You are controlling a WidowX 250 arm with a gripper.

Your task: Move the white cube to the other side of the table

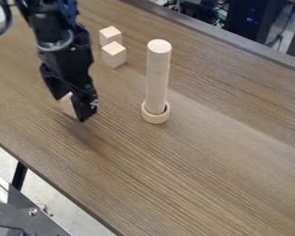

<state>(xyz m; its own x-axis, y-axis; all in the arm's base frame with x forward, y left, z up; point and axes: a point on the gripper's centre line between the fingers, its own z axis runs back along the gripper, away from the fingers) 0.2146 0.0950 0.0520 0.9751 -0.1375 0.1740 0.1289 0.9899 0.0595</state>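
1. The gripper (70,109) hangs over the table (199,175), on the camera view's left side.
2. Its jaws are closed about the white cube (67,105), which sits between their tips.
3. The white cube is well apart from the upright rod (157,76) in its ring (155,118).
4. Two pale blocks (114,55) stand near the arm, beyond the cube.

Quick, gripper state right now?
Gripper: closed on a pale wooden cube, held between its fingers.
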